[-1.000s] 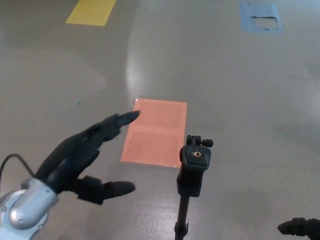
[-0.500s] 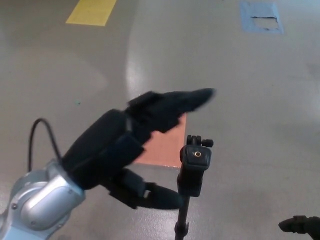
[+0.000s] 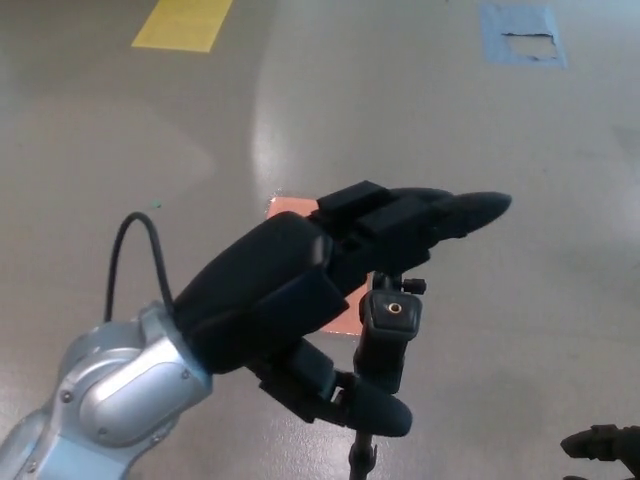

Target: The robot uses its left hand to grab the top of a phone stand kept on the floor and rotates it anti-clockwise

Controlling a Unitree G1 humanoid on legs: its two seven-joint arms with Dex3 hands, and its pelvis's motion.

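Fingers [image 3: 440, 215] of the left hand [image 3: 300, 290] are spread wide and hold nothing: two thick fingers reach out to the right above the phone stand [image 3: 390, 335], thumb [image 3: 365, 408] juts out lower down, near side of the stand's pole. Stand is on the grey floor [image 3: 500, 160], near centre-right of the scene, black head with a small ring mark facing up, thin pole dropping out of the bottom edge. Change over the last second: hand was low and left, well apart from the stand, fingers pointing at the orange mat [image 3: 290, 207]; now it has swung right and up, and brackets the stand's head from the left, fingers above, thumb below. It now covers most of the mat. Stand itself has not moved or turned. Contact: cannot tell if any finger touches the head yet, looks just beside it, not clamped. Judgement: reach is nearly done, grasp not yet made, rotation not started. Next move probably needs the fingers and thumb to close on the top of the stand before any anti-clockwise twist; a loose pinch could slip or tip the stand. Right hand [image 3: 600, 443] only shows as a dark bit at the near right corner, its state can't be read. Yellow patch [image 3: 185, 22] far left, blue patch [image 3: 520, 32] far right.
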